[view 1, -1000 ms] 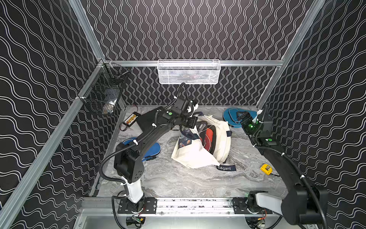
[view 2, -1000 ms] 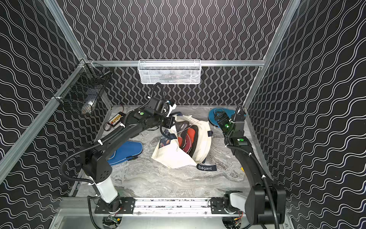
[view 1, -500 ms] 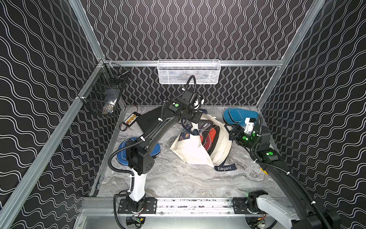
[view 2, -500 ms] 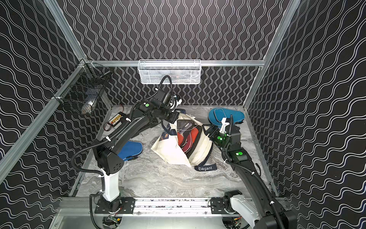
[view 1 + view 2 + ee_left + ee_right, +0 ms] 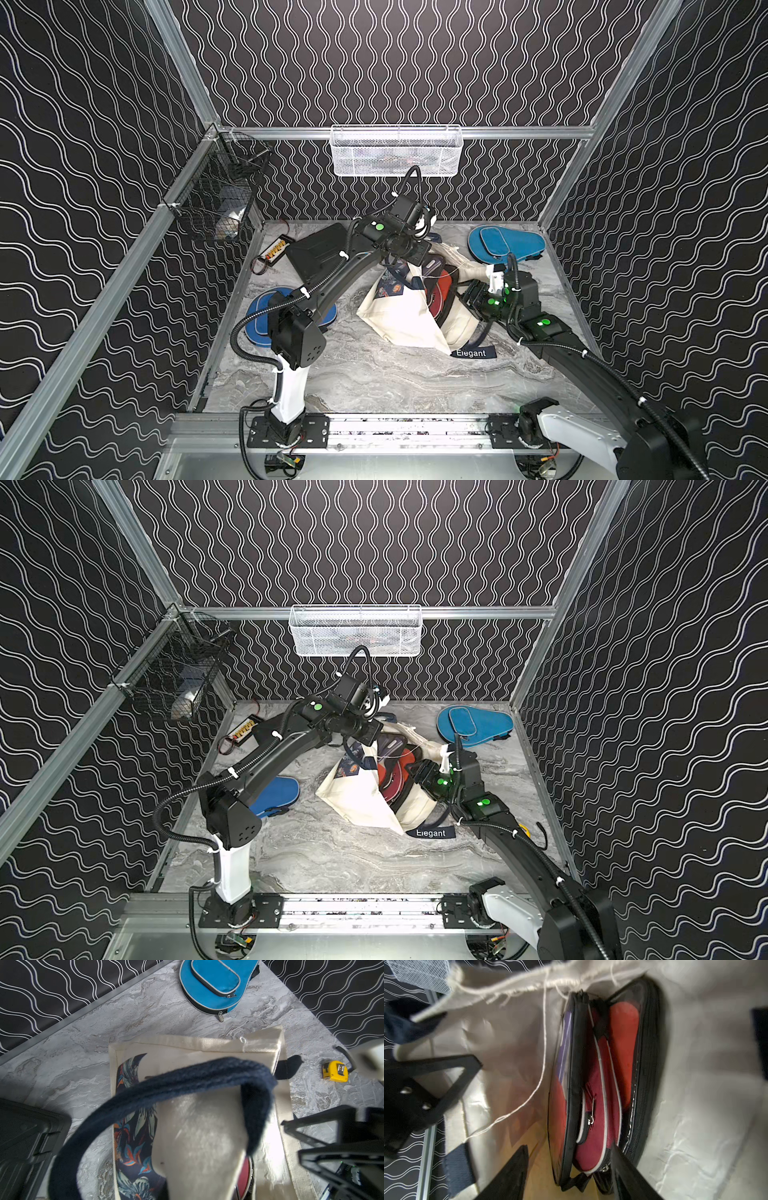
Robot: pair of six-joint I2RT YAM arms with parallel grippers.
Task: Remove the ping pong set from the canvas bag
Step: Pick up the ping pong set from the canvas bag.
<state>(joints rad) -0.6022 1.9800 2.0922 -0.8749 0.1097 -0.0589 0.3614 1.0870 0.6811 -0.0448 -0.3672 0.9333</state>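
The cream canvas bag with a floral print lies mid-table, mouth toward the right. My left gripper is shut on the bag's upper rim and holds it up; its navy handle loops across the left wrist view and cream canvas hides the jaws. The ping pong set, red cases with black zipped edges, stands inside the open mouth. My right gripper is part open at the mouth, pointing at the set but not yet around it.
Blue paddle cases lie at the back right and at the left. A black tray sits behind the left arm. A yellow tape measure lies at the right. A white mesh basket and a black wire basket hang on the walls.
My right arm swung from the back right corner to the bag's mouth and its jaws narrowed. My left gripper kept holding the bag's rim up.
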